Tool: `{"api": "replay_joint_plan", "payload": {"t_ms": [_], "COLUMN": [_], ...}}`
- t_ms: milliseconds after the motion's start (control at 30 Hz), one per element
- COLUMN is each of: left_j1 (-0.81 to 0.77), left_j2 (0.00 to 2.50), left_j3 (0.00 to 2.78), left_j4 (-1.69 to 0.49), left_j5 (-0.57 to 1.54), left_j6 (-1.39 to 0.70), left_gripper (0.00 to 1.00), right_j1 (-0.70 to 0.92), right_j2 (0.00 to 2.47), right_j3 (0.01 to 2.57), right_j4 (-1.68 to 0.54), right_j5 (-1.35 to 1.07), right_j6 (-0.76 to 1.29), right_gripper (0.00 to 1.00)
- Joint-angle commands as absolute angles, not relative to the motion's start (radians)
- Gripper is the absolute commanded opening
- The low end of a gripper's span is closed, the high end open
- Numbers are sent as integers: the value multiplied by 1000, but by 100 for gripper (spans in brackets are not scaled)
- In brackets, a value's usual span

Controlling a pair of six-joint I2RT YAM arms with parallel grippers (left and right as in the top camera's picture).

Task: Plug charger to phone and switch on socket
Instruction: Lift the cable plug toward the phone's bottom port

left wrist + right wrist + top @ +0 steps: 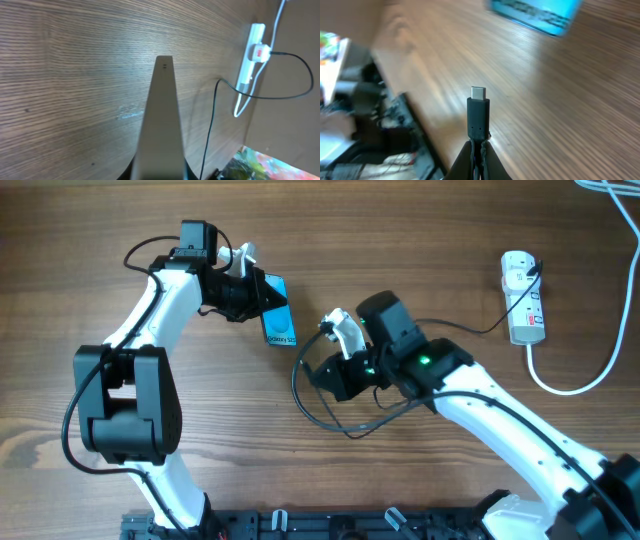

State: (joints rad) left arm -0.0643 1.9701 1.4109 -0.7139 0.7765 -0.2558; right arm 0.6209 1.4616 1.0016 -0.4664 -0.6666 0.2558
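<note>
Right jaws: pressed together, pinching the charger (478, 112) just behind its plug. The metal tip stood clear beyond them. Left jaws: clamped on one end of the phone (278, 322), which sat between the two arms and looked lifted off the table (450, 240).

Risks. In the right wrist view the plug's line ran to one side of the phone, so a straight push would probably miss the port or scrape the casing. A skewed entry could lever the phone round in the left jaws, or slide the thin plug back through the right ones. The slack cable looped under the right arm (480, 395) might snag. The socket (522, 298) lay well apart at the far right, its switch not yet pressed.

Orientation. The phone's long axis ran out from the left jaws toward the right arm, with the free short end carrying the text leading. From the left wrist it was seen edge-on. The plug pointed straight out of its jaws, roughly toward the phone.
</note>
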Motion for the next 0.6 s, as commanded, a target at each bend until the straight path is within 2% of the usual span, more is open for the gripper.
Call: {"api": "replay_joint_plan", "payload": {"t_ms": [0, 33, 100, 167, 233, 333, 433, 567], "left_j1": [-57, -57, -57, -57, -57, -60, -71, -76], "left_j2": [1972, 1972, 1972, 1972, 1972, 1972, 1972, 1972], "left_j3": [1403, 1390, 1331, 1270, 1230, 1230, 1230, 1230], "left_j4": [-714, -698, -606, -493, -406, -395, -369, -332], "left_j5": [878, 920, 1044, 1142, 1210, 1215, 1215, 1215], "left_j6": [-242, -242, -242, -255, -304, -304, -319, -383], "left_gripper": [4, 4, 4, 4, 4, 4, 4, 4], "right_j1": [625, 625, 625, 625, 625, 625, 625, 625], "right_j2": [1488, 1489, 1489, 1497, 1498, 1498, 1498, 1498], "right_j3": [828, 759, 551, 424, 367, 362, 362, 362], "right_j4": [-289, -159, 306, 614, 667, 723, 755, 750], "right_j5": [-846, -886, -896, -860, -746, -723, -565, -560], "right_j6": [198, 235, 439, 570, 637, 652, 788, 785], "right_gripper": [4, 4, 4, 4, 4, 4, 4, 4]}}
